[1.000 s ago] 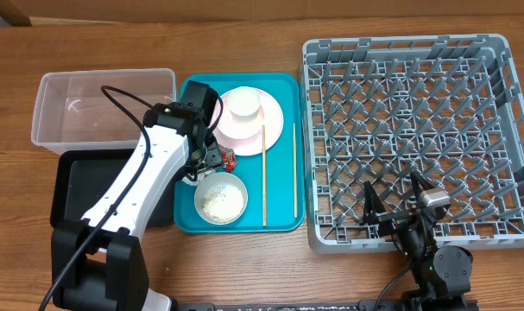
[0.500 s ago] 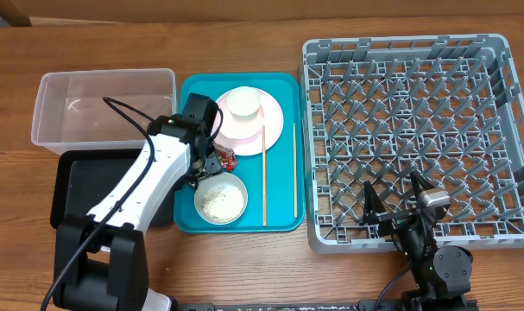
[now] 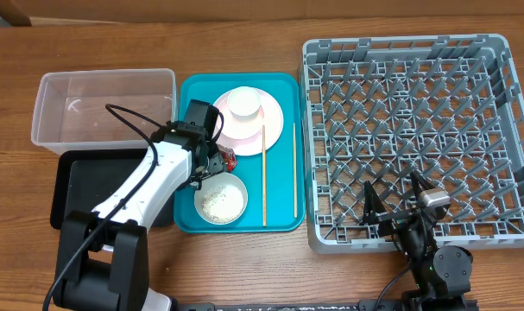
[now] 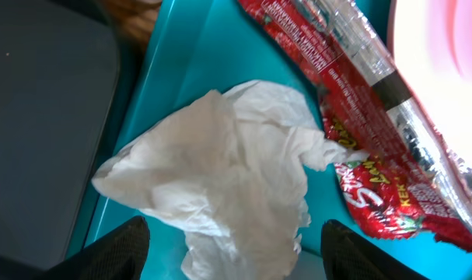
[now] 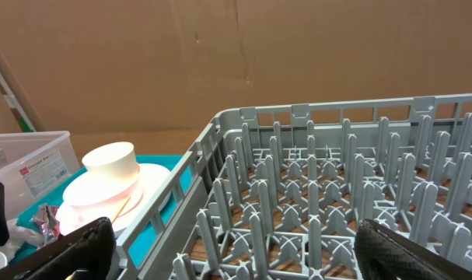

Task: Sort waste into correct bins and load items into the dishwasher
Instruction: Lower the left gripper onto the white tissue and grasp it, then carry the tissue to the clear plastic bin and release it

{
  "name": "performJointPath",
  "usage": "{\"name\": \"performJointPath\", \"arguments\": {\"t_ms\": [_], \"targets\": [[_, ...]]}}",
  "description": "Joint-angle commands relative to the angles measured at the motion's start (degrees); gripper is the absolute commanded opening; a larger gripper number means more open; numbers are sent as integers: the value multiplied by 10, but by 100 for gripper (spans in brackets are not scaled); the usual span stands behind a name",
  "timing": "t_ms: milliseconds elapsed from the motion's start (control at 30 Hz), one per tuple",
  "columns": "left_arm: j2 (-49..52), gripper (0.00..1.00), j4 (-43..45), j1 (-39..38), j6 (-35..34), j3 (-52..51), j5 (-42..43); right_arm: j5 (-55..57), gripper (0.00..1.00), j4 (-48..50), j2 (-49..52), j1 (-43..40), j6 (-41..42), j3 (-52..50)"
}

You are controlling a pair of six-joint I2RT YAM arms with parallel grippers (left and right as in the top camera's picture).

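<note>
Lowered over the teal tray point(image 4: 181, 47) since a second ago: left gripper point(image 4: 241, 247), fingers spread, crumpled white tissue point(image 4: 220, 179) lying between them, ungripped; red snack wrapper point(image 4: 383, 179) touching the tissue's right side. Farther right, right gripper point(image 5: 247, 249) wide open, empty, at the dish rack point(image 5: 337, 179).

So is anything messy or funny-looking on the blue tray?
Yes. A crumpled tissue and a red snack wrapper lie touching each other on the tray, next to the dishes. That is rubbish where it doesn't belong. The bowl at the tray's front has loose rice in it.
</note>
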Motion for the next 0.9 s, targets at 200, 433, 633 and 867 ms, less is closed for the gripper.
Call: {"name": "performJointPath", "arguments": {"t_ms": [200, 433, 633, 867], "targets": [[6, 72, 33, -1, -5, -6, -12, 1, 100, 3, -5, -2, 0, -6], [14, 71, 33, -1, -5, -6, -12, 1, 100, 3, -5, -2, 0, -6], [50, 68, 39, -1, -6, -6, -11, 1, 100, 3, -5, -2, 0, -6], [67, 43, 46, 0, -5, -3, -11, 1, 100, 3, -5, -2, 0, -6]]}}
